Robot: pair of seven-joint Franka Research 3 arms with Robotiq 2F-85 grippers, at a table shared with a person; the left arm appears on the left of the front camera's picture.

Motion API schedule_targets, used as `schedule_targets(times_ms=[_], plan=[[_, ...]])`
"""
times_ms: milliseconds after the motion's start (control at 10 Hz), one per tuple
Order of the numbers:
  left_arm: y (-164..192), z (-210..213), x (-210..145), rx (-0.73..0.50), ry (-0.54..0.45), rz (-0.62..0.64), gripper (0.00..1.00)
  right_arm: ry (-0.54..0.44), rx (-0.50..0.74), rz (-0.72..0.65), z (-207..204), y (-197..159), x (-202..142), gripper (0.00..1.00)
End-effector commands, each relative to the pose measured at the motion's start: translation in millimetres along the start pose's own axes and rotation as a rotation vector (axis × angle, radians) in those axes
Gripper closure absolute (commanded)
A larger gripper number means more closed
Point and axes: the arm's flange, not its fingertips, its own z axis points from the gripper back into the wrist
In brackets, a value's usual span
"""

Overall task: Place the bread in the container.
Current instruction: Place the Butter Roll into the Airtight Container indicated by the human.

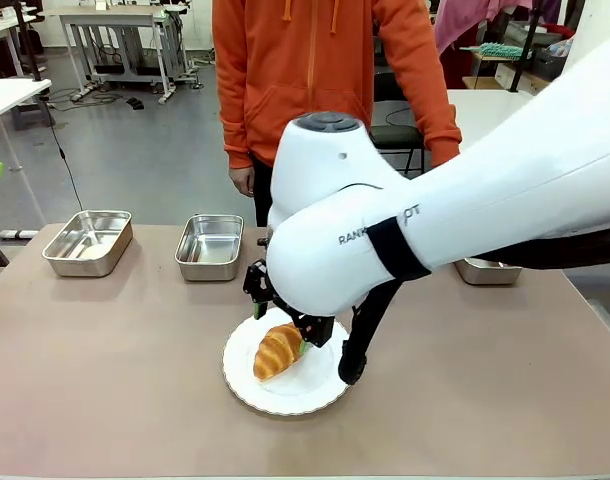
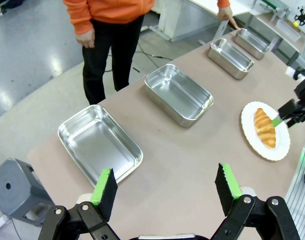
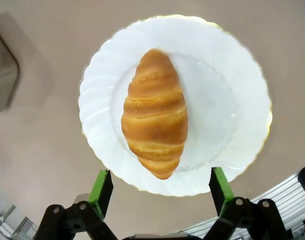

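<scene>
The bread [image 1: 277,352], a golden-brown croissant, lies on a round white plate [image 1: 307,392] at the table's front middle. My right gripper [image 1: 281,325] hangs open just above it, one green pad on each side. In the right wrist view the bread [image 3: 155,112] sits on the plate [image 3: 217,100] ahead of the open right gripper [image 3: 161,187]. Two steel containers [image 1: 88,241] [image 1: 210,245] stand at the back left, and a third container [image 1: 487,271] is partly hidden behind the right arm. My left gripper [image 2: 166,187] is open and holds nothing, high above the nearest container [image 2: 100,142].
A person in an orange hoodie stands at the far side, one hand [image 1: 242,180] hanging by the table edge. In the left wrist view several pans [image 2: 178,94] stand in a row along that edge. Bare tabletop lies left of the plate.
</scene>
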Motion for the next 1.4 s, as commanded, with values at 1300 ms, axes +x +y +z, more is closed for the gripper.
schedule_targets(times_ms=[1300], plan=[[0,1,0,-0.003,-0.014,0.001,0.00,-0.049,-0.100,0.014,-58,37,9,0.00]])
